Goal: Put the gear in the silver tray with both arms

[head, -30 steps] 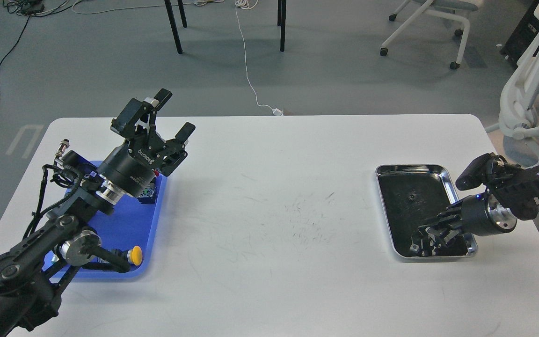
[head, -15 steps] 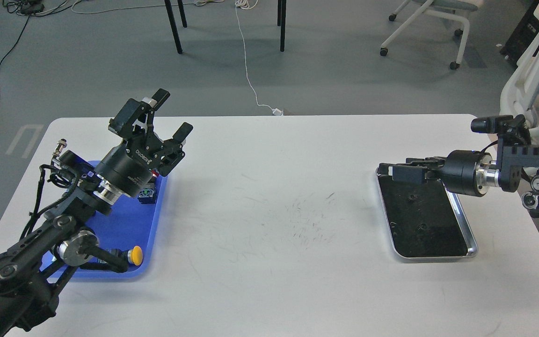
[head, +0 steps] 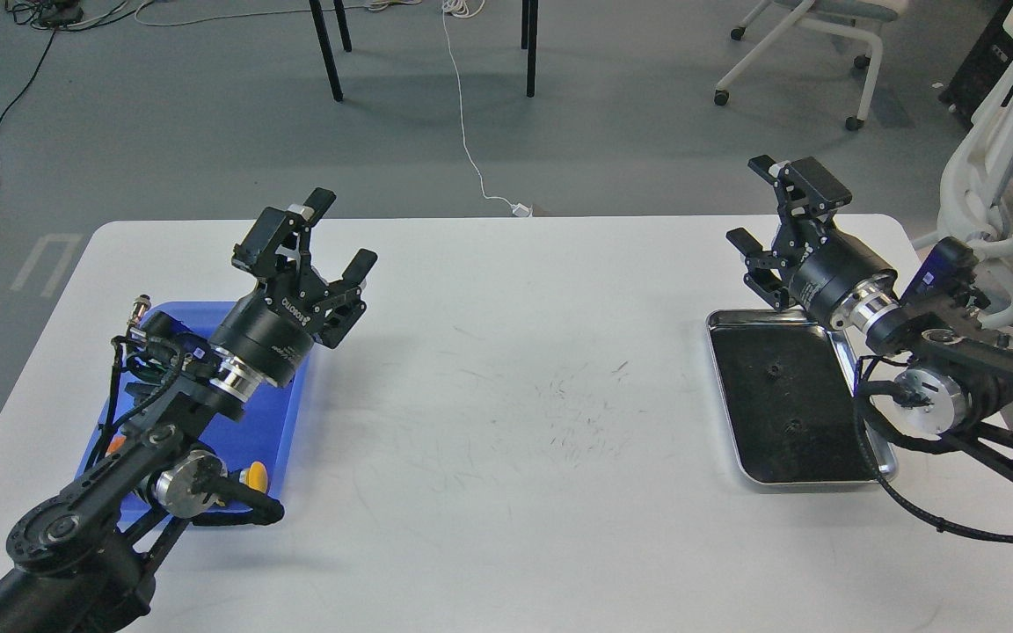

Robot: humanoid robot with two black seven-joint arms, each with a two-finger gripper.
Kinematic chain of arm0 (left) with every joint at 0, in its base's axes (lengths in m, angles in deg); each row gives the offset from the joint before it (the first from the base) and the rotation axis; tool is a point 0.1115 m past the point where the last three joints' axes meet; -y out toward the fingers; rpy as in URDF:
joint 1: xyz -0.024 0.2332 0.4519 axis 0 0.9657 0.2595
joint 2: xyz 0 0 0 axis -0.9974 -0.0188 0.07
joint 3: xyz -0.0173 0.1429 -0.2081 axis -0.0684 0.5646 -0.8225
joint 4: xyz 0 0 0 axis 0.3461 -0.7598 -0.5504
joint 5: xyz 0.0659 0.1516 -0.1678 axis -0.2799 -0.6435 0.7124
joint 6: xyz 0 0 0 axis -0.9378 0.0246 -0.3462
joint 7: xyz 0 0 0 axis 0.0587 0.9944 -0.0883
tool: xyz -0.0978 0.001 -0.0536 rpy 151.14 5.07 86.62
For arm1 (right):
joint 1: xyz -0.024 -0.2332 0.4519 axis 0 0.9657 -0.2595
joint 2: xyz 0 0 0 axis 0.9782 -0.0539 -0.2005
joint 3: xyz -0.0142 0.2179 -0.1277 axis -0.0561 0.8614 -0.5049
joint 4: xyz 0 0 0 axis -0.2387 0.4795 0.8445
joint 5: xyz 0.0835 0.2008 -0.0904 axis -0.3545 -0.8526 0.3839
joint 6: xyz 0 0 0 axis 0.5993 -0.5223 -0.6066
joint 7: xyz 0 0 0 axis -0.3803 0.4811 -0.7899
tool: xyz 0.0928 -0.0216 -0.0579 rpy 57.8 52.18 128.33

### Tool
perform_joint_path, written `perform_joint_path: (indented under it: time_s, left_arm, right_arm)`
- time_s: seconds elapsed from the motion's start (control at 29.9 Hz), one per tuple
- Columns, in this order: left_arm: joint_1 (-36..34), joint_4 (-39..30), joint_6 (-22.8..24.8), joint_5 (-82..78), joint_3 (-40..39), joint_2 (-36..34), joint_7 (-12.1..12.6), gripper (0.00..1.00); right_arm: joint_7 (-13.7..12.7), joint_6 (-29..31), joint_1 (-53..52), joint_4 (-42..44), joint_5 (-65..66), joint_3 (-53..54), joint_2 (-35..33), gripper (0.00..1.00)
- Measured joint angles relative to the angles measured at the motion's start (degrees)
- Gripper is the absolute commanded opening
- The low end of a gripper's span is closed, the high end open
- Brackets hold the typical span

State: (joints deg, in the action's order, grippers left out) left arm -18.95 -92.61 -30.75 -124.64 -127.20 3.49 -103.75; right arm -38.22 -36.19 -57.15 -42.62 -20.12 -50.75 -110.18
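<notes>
While both arms hang raised above the white table [head: 506, 527], neither carries anything, which reads as a pause between picks. Over the blue tray [head: 282, 422], where parts wait, the left gripper [head: 331, 233] points about level with jaws spread wide and empty. Near the right edge, the silver tray [head: 885, 457] lies flat; two small specks on its dark bottom may be gears, too small to tell. Just beyond its far rim, the right gripper [head: 766, 198] is likewise wide and empty.
</notes>
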Motion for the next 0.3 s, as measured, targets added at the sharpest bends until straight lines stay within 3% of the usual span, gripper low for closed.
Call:
perform_joint_path:
  time_s: [0.13, 0.3]
  left_arm:
    - [1.4, 0.3, 0.1, 0.4, -3.1, 2.9, 3.3, 0.98]
    - [3.3, 0.3, 0.1, 0.0, -3.7, 5.1, 3.8, 0.98]
  right_arm:
    - [0.0, 0.1, 2.5, 0.1, -1.0, 2.6, 2.8, 0.99]
    - [0.0, 0.3, 3.7, -0.1, -0.9, 4.0, 4.5, 0.99]
